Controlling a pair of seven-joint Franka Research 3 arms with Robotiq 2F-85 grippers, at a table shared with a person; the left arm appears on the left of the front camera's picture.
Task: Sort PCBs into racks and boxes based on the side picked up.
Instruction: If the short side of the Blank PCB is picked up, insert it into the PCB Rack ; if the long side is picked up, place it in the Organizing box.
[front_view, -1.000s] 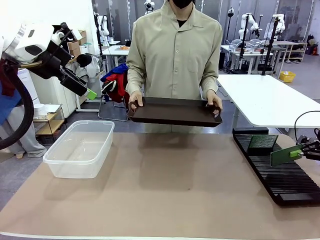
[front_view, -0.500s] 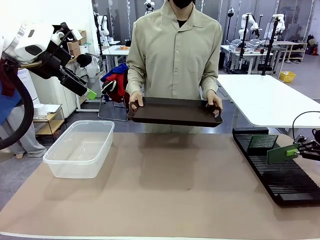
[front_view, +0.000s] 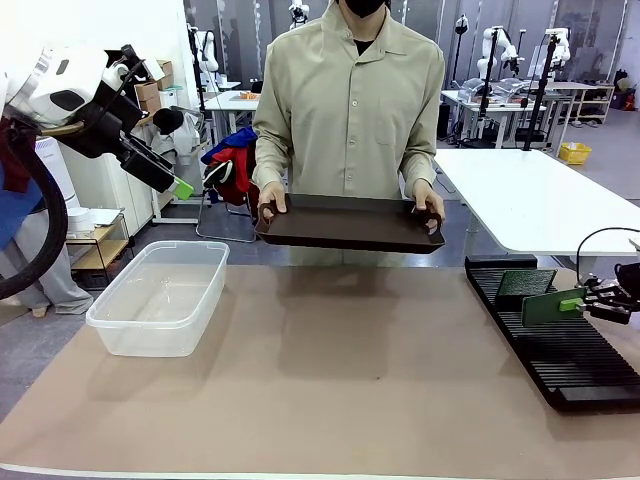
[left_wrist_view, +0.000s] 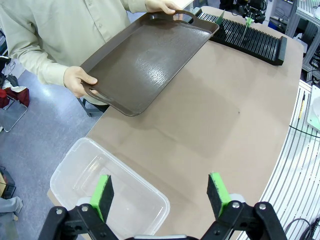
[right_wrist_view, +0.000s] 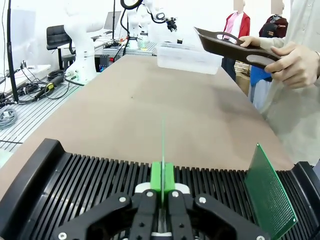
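Progress appears well advanced: one PCB (front_view: 526, 284) already stands slotted at the far end of the rack (front_view: 580, 372), and the right gripper (front_view: 572, 302), clamped on the second PCB (front_view: 542, 308), holds it edge-down above the slots, not yet seated. Left gripper (left_wrist_view: 163, 189) hangs unclenched and empty over the box (front_view: 160, 298), which looks empty. Person's tray (front_view: 350, 222) is bare; the held board is edge-on in the wrist view, so its faces cannot be judged.

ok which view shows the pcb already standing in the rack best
The right wrist view: the standing PCB is close and large, leaning in the rack's slots, with its dotted face visible. The front view shows it small at the rack's far end, behind the board in the right claw. The left wrist view has it tiny.
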